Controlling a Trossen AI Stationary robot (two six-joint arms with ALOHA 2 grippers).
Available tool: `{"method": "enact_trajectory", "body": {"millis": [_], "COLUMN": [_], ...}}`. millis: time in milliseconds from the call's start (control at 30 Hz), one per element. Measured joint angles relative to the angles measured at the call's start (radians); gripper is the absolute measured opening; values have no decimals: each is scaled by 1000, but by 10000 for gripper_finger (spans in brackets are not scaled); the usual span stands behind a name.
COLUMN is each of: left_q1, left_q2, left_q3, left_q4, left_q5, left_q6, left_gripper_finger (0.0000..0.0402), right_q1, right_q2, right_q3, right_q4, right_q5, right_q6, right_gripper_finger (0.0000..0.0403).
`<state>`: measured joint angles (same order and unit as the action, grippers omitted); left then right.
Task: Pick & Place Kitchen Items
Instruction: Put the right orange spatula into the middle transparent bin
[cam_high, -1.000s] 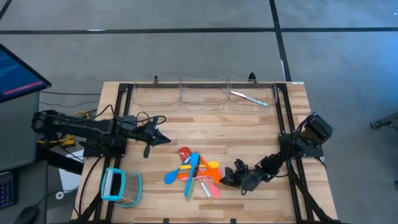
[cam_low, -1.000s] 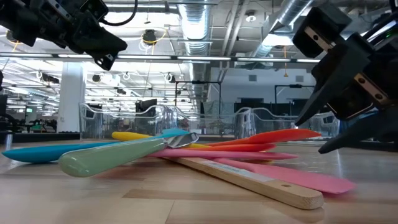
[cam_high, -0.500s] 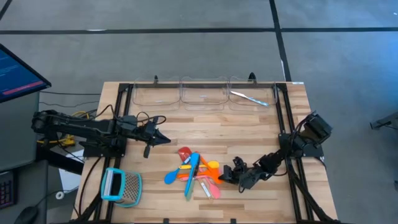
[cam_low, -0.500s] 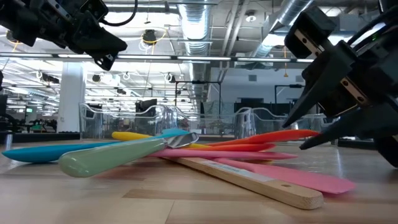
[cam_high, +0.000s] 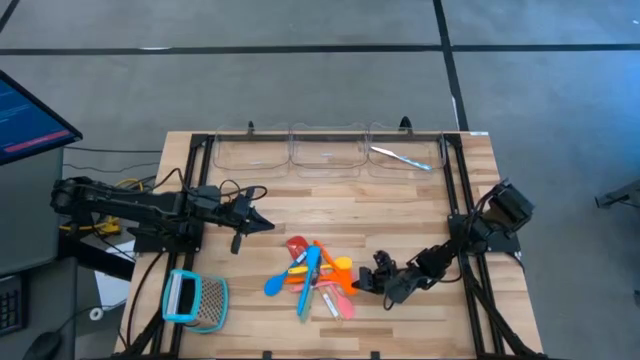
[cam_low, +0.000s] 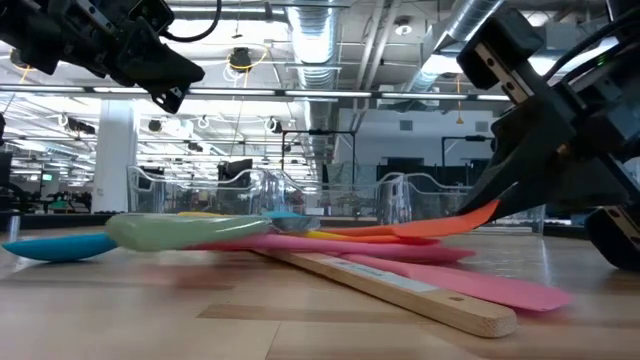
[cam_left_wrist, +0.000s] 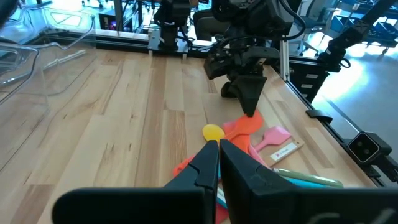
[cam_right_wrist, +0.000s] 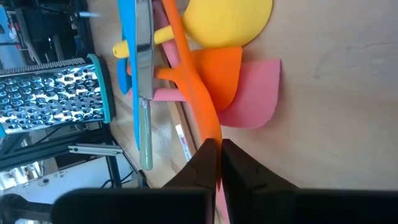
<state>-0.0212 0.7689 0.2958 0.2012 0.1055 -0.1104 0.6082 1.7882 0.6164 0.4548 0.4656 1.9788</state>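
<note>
Your right tool (cam_high: 372, 283) sits low at the right edge of the utensil pile on the wooden slat table (cam_high: 400, 205), its 2 dark fingers (cam_right_wrist: 211, 163) pinched together on the end of a slim orange plastic spatula (cam_right_wrist: 200, 99). In the low view that orange piece is tilted, its gripped end raised off the wood while the other end lies in the pile.

Your left tool (cam_high: 262, 225) hovers above the table, up and to the left of the pile, jaws closed on nothing.

The pile lies near the middle of the table's front half: a long blue plastic spoon (cam_high: 310, 280) crosses a yellow plastic spoon (cam_right_wrist: 229, 22), a flat pink plastic spatula (cam_right_wrist: 252, 99) and a red-headed spatula (cam_high: 297, 246) with a pale wooden handle (cam_low: 400, 290). A silvery metal piece with a pale green handle (cam_right_wrist: 145, 93) rests along the blue spoon.

The wooden handle carries a small white label with print too small for you to read.

A teal-framed metal mesh grater (cam_high: 193, 299) lies well apart at the front left corner. 3 clear plastic bins (cam_high: 325, 150) line the far edge.
</note>
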Motion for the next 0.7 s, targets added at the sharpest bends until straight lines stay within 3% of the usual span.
{"method": "enact_trajectory", "body": {"millis": [700], "left_q1": [0], "left_q2": [0], "left_q3": [0], "left_q4": [0], "left_q5": [0], "left_q6": [0], "left_gripper_finger": [8], "right_q1": [26], "right_q2": [-6], "right_q3": [123], "right_q4": [-121], "right_q5": [-14], "right_q6": [-169], "right_gripper_finger": [0]}}
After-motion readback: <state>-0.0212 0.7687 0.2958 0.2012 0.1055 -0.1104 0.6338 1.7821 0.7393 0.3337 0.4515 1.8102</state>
